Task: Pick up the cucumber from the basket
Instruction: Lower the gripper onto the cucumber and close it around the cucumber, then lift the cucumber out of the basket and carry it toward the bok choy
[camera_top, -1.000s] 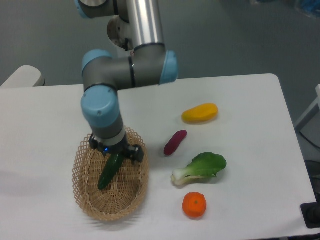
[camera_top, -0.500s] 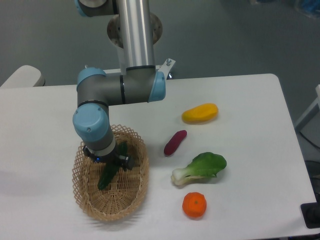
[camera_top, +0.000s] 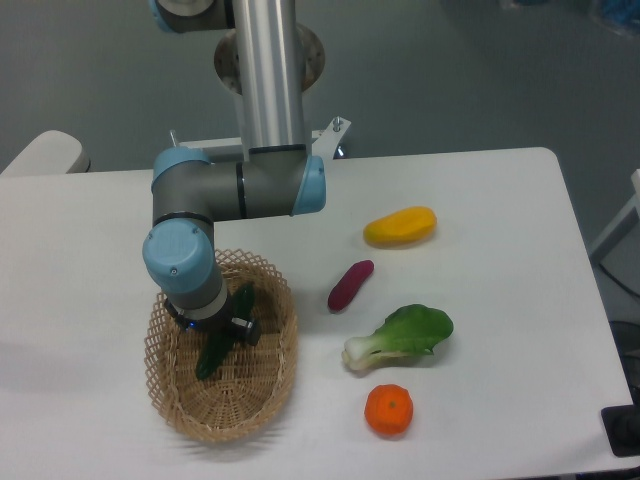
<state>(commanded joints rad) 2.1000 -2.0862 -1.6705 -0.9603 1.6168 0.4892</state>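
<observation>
The tan wicker basket (camera_top: 262, 385) sits on the white table at the front left. The dark green cucumber (camera_top: 213, 352) lies in it, lengthwise, its upper end showing beside the wrist. My gripper (camera_top: 212, 330) is down inside the basket right over the cucumber's middle. The fingers are open, not shut on the cucumber.
A purple sweet potato (camera_top: 350, 284) lies right of the basket. A bok choy (camera_top: 403, 336) and an orange (camera_top: 388, 410) lie at the front right. A yellow mango (camera_top: 400, 226) lies farther back. The table's front edge is close below the basket.
The arm has swung left and lowered the gripper deeper into the basket onto the cucumber. The cucumber has stayed in place.
</observation>
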